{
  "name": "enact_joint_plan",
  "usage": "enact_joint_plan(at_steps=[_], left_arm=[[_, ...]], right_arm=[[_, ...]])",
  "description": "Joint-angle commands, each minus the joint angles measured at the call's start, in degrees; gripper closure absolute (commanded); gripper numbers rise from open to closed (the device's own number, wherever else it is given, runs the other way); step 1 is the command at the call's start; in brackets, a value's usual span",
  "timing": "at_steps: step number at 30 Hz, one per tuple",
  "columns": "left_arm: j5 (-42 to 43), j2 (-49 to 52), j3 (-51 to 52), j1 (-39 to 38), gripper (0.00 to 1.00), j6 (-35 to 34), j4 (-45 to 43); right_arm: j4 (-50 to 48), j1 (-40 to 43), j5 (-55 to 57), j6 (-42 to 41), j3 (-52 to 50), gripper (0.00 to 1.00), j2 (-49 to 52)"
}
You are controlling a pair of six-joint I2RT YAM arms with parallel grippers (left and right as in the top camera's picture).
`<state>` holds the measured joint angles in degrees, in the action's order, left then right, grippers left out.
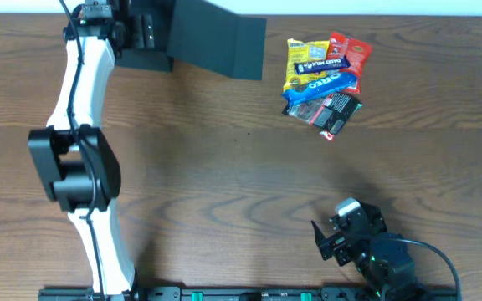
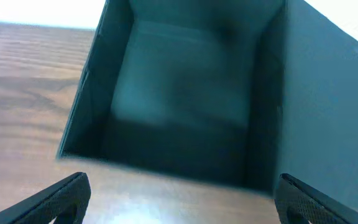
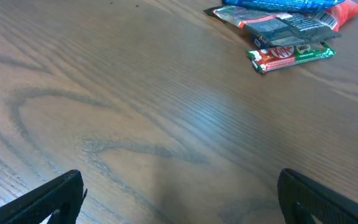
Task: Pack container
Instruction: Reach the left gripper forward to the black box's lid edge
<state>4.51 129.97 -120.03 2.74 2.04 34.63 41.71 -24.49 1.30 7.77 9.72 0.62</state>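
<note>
The container (image 1: 216, 42) is a dark charcoal-green box at the far left, with its flap lid spread to the right. In the left wrist view its open, empty inside (image 2: 185, 93) fills the frame, with the lid on the right. My left gripper (image 1: 136, 33) is open and empty right in front of the box's near edge (image 2: 179, 199). My right gripper (image 1: 329, 238) is open and empty over bare table near the front right (image 3: 179, 199). A pile of snack packets (image 1: 323, 84) lies at the far right.
The pile holds a yellow packet (image 1: 301, 58), a red packet (image 1: 350, 52), a blue Oreo pack and a red and green KitKat bar (image 3: 291, 53). My left arm (image 1: 78, 159) stretches along the table's left side. The wooden table (image 1: 224, 167) lies between box and snacks.
</note>
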Motion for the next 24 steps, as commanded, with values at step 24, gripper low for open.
enact_joint_plan(at_steps=[24], left_arm=[[3.0,20.2,-21.7,1.6,0.05,6.4,24.1]], right_arm=[[0.0,0.1,0.4,-0.4,-0.6,0.01,-0.3]])
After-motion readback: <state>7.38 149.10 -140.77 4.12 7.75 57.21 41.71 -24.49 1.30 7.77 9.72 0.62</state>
